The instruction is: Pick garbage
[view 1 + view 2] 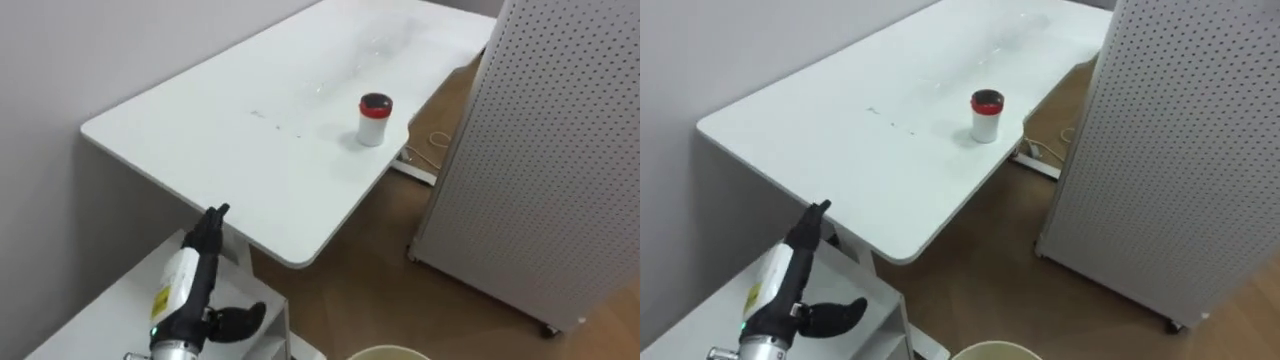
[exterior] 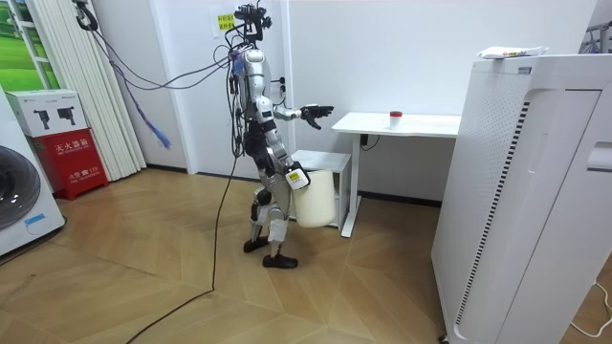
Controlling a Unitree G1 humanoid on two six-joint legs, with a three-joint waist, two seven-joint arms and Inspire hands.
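At the white table [image 1: 200, 150], pickup not started.
Left hand [image 1: 200, 255] is raised short of the table's near corner, flat and empty, fingers straight. The garbage, a small cup [image 1: 375, 119] with a red band, stands upright on the tabletop at about one o'clock from that hand, well apart. Right hand [image 2: 295, 179] hangs at the hip, gripping the bin [image 2: 316, 199]. Left to do: reach, grasp the cup, drop it in the bin.

We find the room brightly, evenly lit. Beyond the robot hand [image 1: 185, 280] the bench [image 1: 200, 130] top carries a faint sheen; left of it, the wall [image 1: 90, 210] beneath the bench lies in soft shade.
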